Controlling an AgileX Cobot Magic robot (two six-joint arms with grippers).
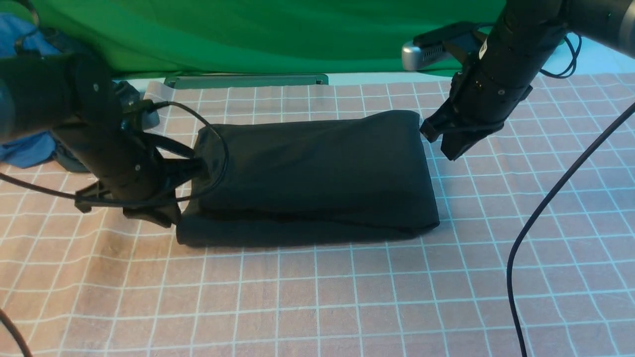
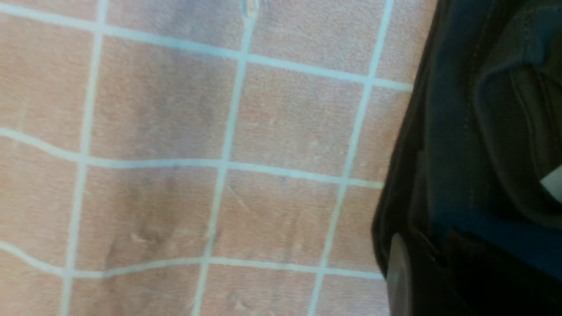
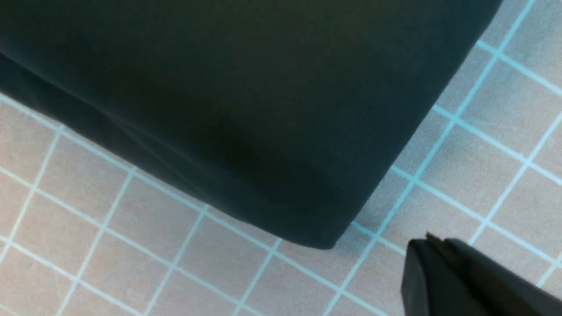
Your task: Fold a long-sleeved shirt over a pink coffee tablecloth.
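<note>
The pink coffee tablecloth (image 1: 347, 297), with its thin white grid, covers most of the tabletop. On it, a little back from the middle, lies the long-sleeved shirt (image 1: 317, 173), folded into a thick black rectangle with layered edges along its near side. The left hand (image 1: 196, 167) is at the shirt's left end, its tip against the folded edge; it is barely parted, and whether it pinches any fabric cannot be told, since black fingers and black cloth merge. In the left wrist view the shirt's collar and a bit of white label (image 2: 554, 182) show beside the grid. The right hand (image 1: 430, 130) hovers just beside the shirt's far right corner, pressed together and holding nothing, apart from the cloth
</note>
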